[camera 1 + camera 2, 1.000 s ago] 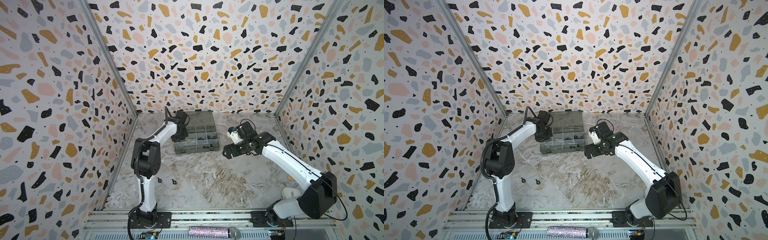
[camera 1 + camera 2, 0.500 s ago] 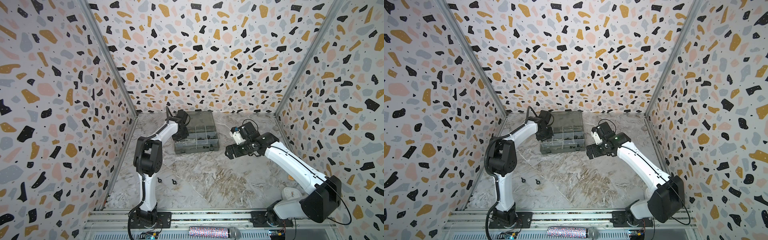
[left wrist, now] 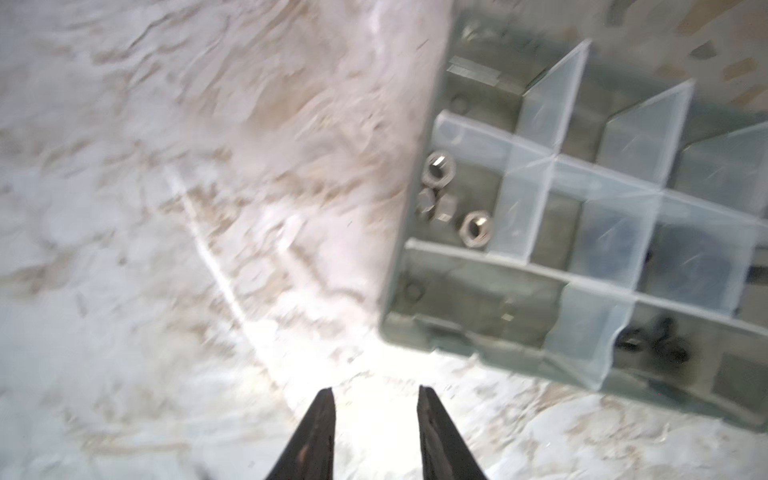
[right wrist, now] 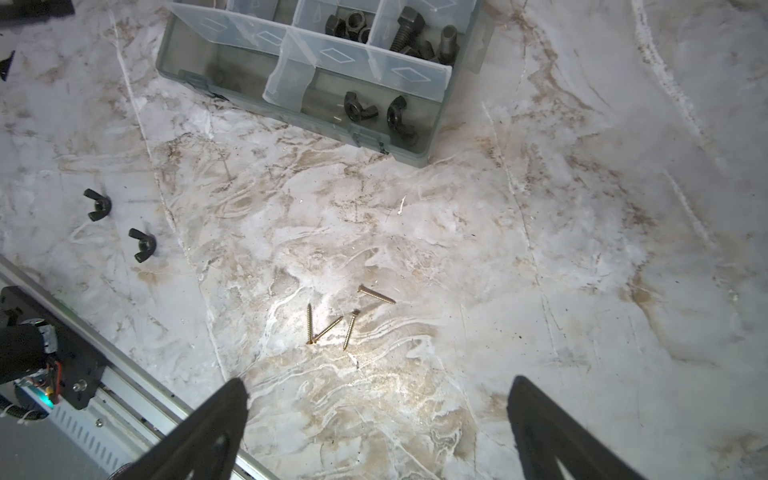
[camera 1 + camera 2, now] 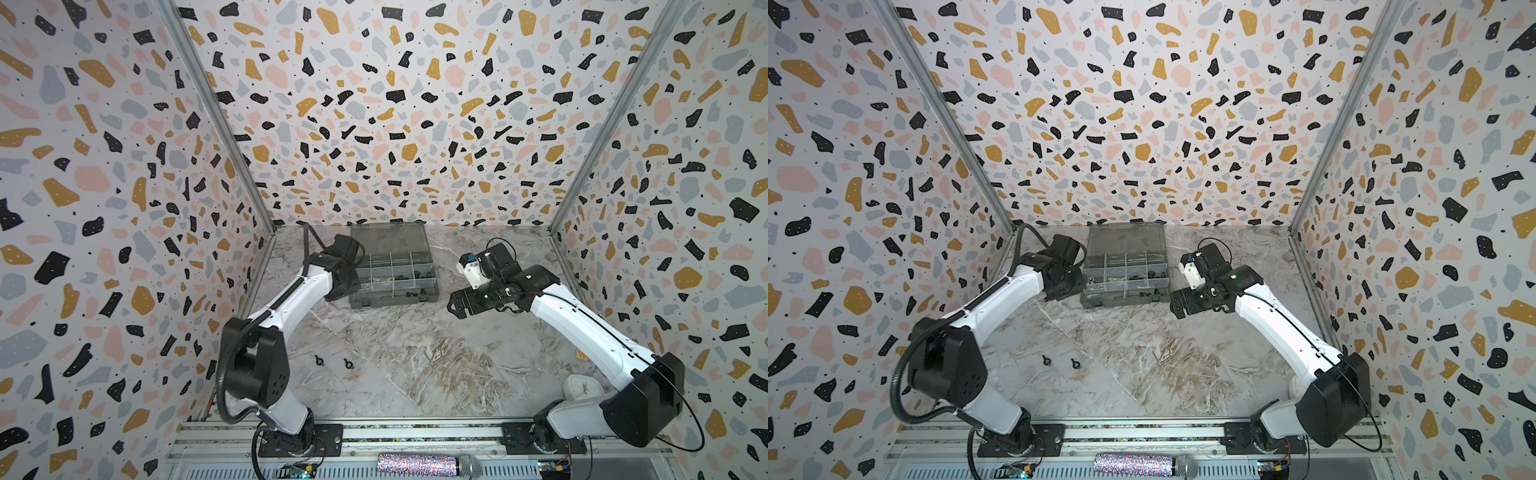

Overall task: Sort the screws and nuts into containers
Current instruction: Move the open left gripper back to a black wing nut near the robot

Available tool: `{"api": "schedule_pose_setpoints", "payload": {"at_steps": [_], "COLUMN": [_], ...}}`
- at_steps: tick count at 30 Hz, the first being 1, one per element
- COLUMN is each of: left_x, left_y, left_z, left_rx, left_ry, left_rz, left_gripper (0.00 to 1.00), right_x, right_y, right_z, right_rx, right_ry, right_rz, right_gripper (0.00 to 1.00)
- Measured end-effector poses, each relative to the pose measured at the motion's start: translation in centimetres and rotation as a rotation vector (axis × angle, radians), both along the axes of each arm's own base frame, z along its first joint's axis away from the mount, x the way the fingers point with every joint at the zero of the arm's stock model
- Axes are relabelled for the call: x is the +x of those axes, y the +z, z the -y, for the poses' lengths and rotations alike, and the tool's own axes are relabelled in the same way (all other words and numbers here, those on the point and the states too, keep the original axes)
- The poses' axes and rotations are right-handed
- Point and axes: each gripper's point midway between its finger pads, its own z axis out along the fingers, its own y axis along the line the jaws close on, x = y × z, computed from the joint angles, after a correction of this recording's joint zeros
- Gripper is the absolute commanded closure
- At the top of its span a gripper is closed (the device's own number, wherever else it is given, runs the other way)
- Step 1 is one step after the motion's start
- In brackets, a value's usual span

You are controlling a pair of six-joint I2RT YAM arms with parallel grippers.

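The left pincer (image 3: 376, 415) is parted narrowly, empty, with the box (image 3: 465, 291) just beside it; the right pincer (image 4: 378, 415) is spread wide, empty, screws (image 4: 309, 324) just ahead. The thin screws may be skated aside if pinched too high.

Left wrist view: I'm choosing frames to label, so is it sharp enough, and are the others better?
Left wrist view: smeared by blur, glare whitening the table ahead of the left claw, yet the silver nuts in the box stay recognisable. Right wrist view: crisp, the thin screws sharply outlined. Both top views: sharp, evenly lit, the loose wing nuts show tiny.
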Motion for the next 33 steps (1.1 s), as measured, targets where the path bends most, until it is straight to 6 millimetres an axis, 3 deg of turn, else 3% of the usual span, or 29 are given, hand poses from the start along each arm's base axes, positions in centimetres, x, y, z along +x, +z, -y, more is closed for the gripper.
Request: {"api": "schedule_pose_setpoints", "payload": {"at_steps": [6,9,11,23,33], "left_x": [-9.2,-12.5,-13.6,-16.0,-15.3], "left_y": [-4.3,-5.8,-6.4,-9.4,-10.4], "left_z": [-3.7,-4.6,-4.9,-5.4,-5.7], "left_rx": [0.021,0.014,0.007,-0.004,-0.018], "left_ry": [0.107,0.151,0.171,0.238,0.27], "left_rz": [-0.101,-0.127,-0.13,-0.187,-0.192], "left_gripper": [0.64,0.63,0.63,0.62,0.62], "right_x": [-1.1,-1.8,-2.1,-3.0,-3.1], "right_y": [-0.2,-0.2,-0.2,-1.6,-1.1], "right_z": [-2.0,-2.9,-3.4,-3.7,-3.5], "right_rx": [0.034,0.048,0.057,0.062,0.067], "right_ry": [0.086,0.125,0.145,0.175,0.173], "right_rz": [0.0,-0.003,-0.003,-0.025,-0.009], "right_gripper": [0.01,0.01,0.01,0.01,0.01]}}
